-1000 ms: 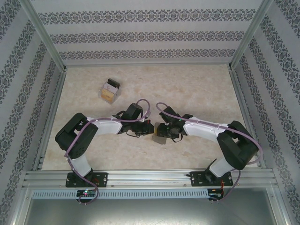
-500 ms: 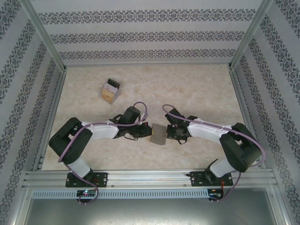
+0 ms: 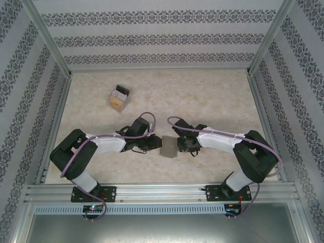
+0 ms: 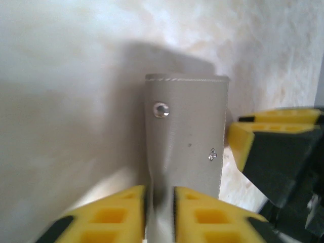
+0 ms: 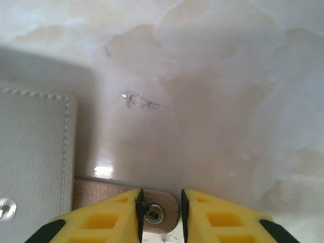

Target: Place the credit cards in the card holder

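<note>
Right gripper [image 5: 160,196] closer in beside card holder [image 4: 185,131], narrow jaws over its snap tab [image 5: 154,216]; left gripper [image 4: 160,195] opening at opposite edge

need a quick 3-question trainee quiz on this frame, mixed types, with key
1. True or false: the card holder lies between the left gripper and the right gripper.
2. The clear box sits: A) on the far-left part of the table, B) at its near right, C) on the holder.
3. Right wrist view: what metal part shows between the fingers?
Key: 1 true; 2 A; 3 the snap stud.
</note>
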Motion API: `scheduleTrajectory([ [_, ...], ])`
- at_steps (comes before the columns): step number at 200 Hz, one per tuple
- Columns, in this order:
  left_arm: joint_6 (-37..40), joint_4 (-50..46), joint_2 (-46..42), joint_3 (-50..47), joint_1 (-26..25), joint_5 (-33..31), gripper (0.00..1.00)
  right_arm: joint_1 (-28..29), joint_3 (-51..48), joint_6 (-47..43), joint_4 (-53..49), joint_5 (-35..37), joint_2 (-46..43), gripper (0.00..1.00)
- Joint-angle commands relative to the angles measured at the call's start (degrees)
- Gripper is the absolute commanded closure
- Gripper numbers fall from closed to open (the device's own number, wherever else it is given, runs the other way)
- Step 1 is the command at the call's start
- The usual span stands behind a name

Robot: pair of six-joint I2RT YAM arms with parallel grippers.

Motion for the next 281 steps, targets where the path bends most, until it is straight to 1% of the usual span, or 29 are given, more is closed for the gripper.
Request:
scheduleTrajectory([
  [1,-2.05,-3.31,-6.96,-2.5,-0.19,-9.93,0.7,-0.05,2.24,-4.2,-5.82,6.45,-1.34,0.71],
  [8,-2.1,-5.57,-9.76,-2.81,-0.17,-13.39,0.57,-0.54,2.55,-4.87,-4.69,5.26,-3.02,0.7],
  [11,-1.95,-7.03,-10.94,-2.62,-0.1,-15.32,0.55,-0.86,2.56,-5.25,-3.86,4.29,-3.89,0.68],
  [13,-1.72,-8.07,-11.71,-2.55,-0.09,-16.38,0.54,-1.04,2.52,-5.43,-3.4,3.66,-4.37,0.66],
  [27,1.21,-14.4,-16.56,-0.79,0.47,-21.89,0.54,-2.4,2.21,-6.08,0.41,-0.23,-8.45,0.6],
  [37,3.08,-19.09,-19.29,1.15,1.41,-25.31,0.45,-3.57,2.5,-6.2,1.91,-2.39,-10.76,0.55],
  [43,4.5,-21.19,-20.47,2.2,2.59,-26.29,0.43,-4.25,2.68,-6.02,2.53,-3.23,-11.97,0.52],
  [61,9.34,-25.85,-22.28,6.31,8.22,-25.37,0.37,-6.68,3.65,-5.61,3.53,-4.82,-14.14,0.51],
  [68,11.03,-28.0,-22.32,8.25,10.96,-25.4,0.34,-7.61,3.94,-5.58,4.02,-5.6,-14.66,0.48],
  [77,13.07,-29.75,-21.95,10.42,14.95,-24.84,0.28,-8.67,4.23,-5.81,5.07,-7.17,-15.05,0.46],
  [88,15.64,-30.62,-20.48,13.23,20.65,-22.28,0.19,-9.58,4.39,-5.82,6.4,-9.03,-15.25,0.43],
  [99,18.08,-31.65,-17.63,17.04,26.06,-19.2,0.14,-9.95,4.49,-5.63,7.73,-10.31,-15.0,0.38],
  [100,18.34,-31.74,-17.24,17.41,26.52,-19.02,0.13,-9.99,4.49,-5.61,7.96,-10.6,-14.88,0.36],
  [112,21.3,-32.18,-12.7,21.74,30.95,-16.8,0.0,-10.1,5.09,-5.64,8.76,-12.36,-13.75,0.3],
  [130,23.76,-32.14,-4.13,28.83,36.94,-10.69,0.01,-9.84,5.97,-5.05,9.59,-13.38,-11.74,0.23],
  [143,24.55,-31.94,2.01,33.99,40.37,-7.39,0.01,-9.75,6.19,-4.76,10.59,-14.25,-10.69,0.21],
  [163,25.3,-31.2,11.15,41.91,44.7,-1.01,0.01,-9.66,6.94,-4.64,10.85,-14.98,-9.47,0.19],
  [186,24.87,-30.11,20.85,50.92,47.77,5.71,0.01,-9.66,8.07,-4.53,10.35,-14.99,-8.11,0.17],
  [207,20.83,-26.32,28.76,57.54,49.85,13.68,0.0,-9.74,9.47,-4.43,9.28,-14.27,-6.56,0.17],
  [228,18.85,-26.55,34.61,63.29,50.53,15.56,0.0,-9.75,11.27,-4.53,8.09,-13.96,-4.93,0.17],
  [261,15.78,-23.17,38.65,64.74,50.63,19.62,0.0,-9.92,13.0,-4.43,6.88,-13.58,-3.23,0.17],
  [271,14.95,-21.87,39.49,64.53,50.56,22.01,0.0,-10.0,13.34,-4.33,6.64,-13.37,-2.95,0.17],
  [281,14.98,-22.55,40.2,64.94,50.54,24.14,0.0,-10.05,13.53,-4.12,6.24,-12.83,-2.67,0.17],
])
